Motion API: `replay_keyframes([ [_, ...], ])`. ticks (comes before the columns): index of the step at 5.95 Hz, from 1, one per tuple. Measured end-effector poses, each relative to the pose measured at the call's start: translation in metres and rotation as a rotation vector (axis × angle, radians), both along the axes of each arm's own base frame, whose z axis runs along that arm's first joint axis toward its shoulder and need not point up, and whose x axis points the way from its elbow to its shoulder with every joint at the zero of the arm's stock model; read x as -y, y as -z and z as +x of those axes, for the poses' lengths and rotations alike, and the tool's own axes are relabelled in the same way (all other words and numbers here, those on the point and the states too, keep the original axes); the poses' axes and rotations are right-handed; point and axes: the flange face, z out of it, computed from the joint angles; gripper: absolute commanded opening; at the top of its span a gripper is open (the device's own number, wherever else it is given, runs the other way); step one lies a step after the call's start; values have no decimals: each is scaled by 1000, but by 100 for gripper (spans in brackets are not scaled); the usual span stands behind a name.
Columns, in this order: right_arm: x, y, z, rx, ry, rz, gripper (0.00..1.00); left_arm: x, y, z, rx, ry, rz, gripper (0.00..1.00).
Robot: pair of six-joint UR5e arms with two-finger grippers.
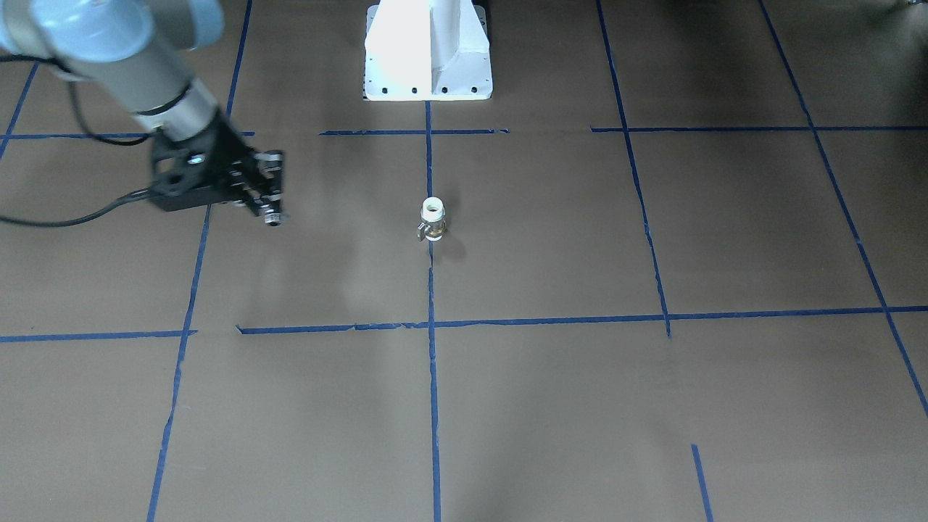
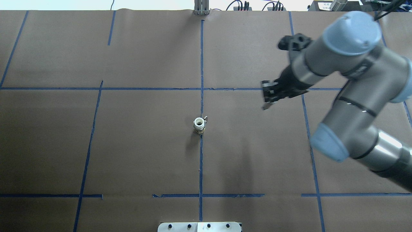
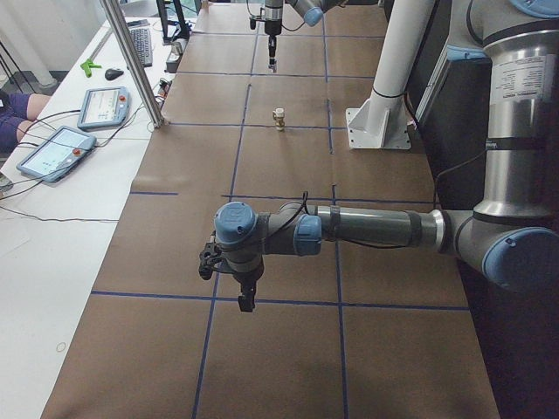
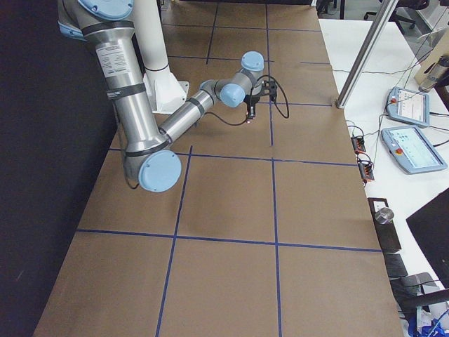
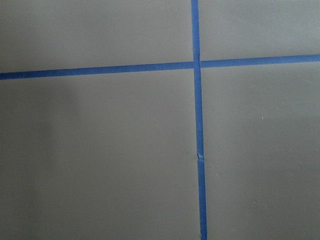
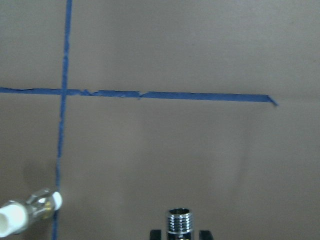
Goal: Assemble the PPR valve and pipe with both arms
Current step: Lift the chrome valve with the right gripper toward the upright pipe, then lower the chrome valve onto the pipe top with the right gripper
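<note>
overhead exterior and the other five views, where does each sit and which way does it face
Overhead exterior: behind robot, looking forward and down at valve; right arm shows.
Front-facing: opposite, facing pedestal; right arm.
Exterior left: table's left end; left arm near.
Exterior right: right end; right arm near.
Left wrist: down at taped table; no body shows.
Right wrist: down past end effector holding pipe.
Shared: overhead and front-facing both show the valve.

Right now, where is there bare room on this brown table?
Bare: squares on the robot's left of the centre blue tape line. Crowded: the white-ended brass valve on that line, the black right gripper holding a chrome fitting.
</note>
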Motion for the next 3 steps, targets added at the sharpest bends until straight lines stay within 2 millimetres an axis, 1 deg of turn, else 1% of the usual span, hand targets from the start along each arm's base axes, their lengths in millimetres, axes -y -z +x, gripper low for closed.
replay_keyframes([
  [1,-15,55,-43,-24,-26,-16,0,0,0,0,-1,1,-1,100],
  [2,-19,99,-79,-41,-37,-12,0,1,1,1,-2,6,-6,100],
  [3,-12,129,-106,-60,-8,31,0,1,1,1,-2,13,-10,100],
])
